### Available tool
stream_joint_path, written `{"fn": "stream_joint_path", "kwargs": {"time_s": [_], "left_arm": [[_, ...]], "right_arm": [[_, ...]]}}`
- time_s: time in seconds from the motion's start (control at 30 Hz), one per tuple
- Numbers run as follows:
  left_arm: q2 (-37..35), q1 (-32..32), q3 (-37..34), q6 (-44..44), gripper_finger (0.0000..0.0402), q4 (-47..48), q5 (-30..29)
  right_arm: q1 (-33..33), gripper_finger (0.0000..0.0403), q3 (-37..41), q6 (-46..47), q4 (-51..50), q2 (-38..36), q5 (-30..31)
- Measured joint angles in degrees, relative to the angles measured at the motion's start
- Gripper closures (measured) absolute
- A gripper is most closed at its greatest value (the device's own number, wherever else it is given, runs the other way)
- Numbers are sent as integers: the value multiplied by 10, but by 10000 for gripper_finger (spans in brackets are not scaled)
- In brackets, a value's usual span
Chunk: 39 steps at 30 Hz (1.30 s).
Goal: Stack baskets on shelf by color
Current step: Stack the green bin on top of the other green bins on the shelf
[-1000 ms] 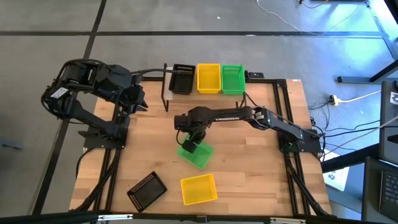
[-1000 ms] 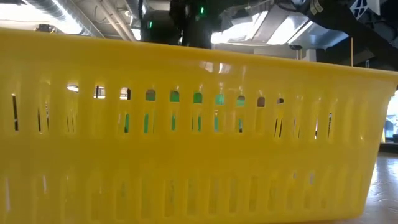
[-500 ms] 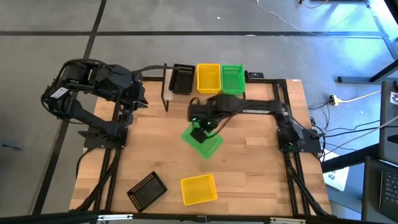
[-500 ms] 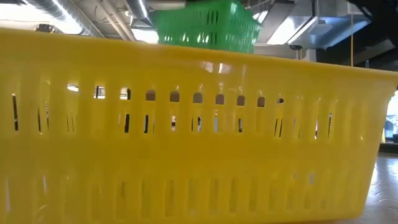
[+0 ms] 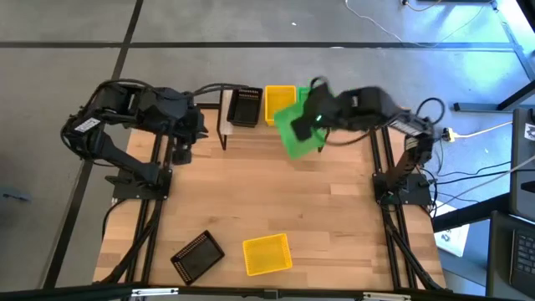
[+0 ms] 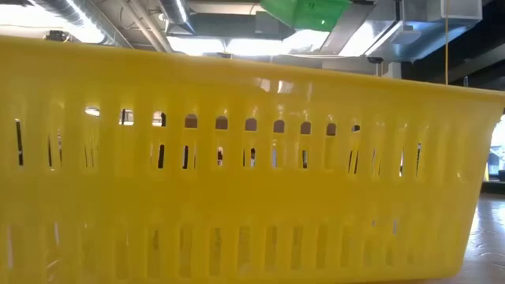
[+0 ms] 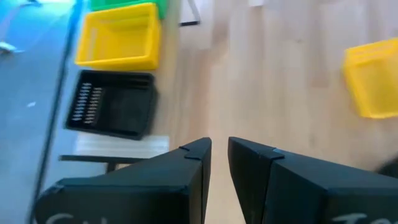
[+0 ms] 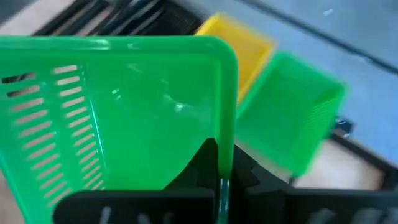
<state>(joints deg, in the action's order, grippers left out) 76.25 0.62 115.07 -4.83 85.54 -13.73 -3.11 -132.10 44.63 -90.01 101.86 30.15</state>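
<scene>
Three baskets sit in a row on the shelf [image 5: 224,125] at the top centre of the high view: a black basket [image 5: 245,106], a yellow basket [image 5: 280,104] and a green shelf basket [image 8: 292,121], the last mostly hidden from above by the carried green basket [image 5: 298,132], which the right gripper [image 5: 318,119] pinches by its rim with fingers clamped tight, tilted in the air just in front of that row. The left gripper [image 7: 219,155], at upper left beside the shelf's left end, holds nothing, its fingers [image 7: 186,180] a narrow slit apart. Low in the frame a loose black basket [image 5: 197,254] and a loose yellow basket [image 5: 267,253] lie on the wooden table [image 5: 334,217].
</scene>
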Motion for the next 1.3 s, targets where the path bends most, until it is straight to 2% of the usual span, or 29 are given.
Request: {"fn": "stream_joint_path", "kwargs": {"time_s": [0.17, 0.3, 0.43, 0.67, 0.9, 1.07, 1.3], "left_arm": [[34, 13, 0, -5, 355, -8, -34], [64, 33, -1, -40, 355, -10, -37], [78, 47, 0, -74, 355, -29, -37], [81, 78, 0, -91, 355, -42, -52], [80, 99, 0, -93, 355, -42, -52], [80, 99, 0, -103, 355, -42, -52], [80, 99, 0, -106, 355, -42, -51]], "right_arm": [[-85, 403, 0, -36, -2, -34, 45], [-171, 403, 0, -74, -1, -38, 25], [-252, 403, 18, -89, 1, -39, -72], [-344, 403, 101, -73, 23, -38, -196], [-386, 403, 168, -72, 98, -38, -272], [-394, 403, 205, -59, 98, -37, -277], [-394, 401, 219, -78, 124, -37, -285]]}}
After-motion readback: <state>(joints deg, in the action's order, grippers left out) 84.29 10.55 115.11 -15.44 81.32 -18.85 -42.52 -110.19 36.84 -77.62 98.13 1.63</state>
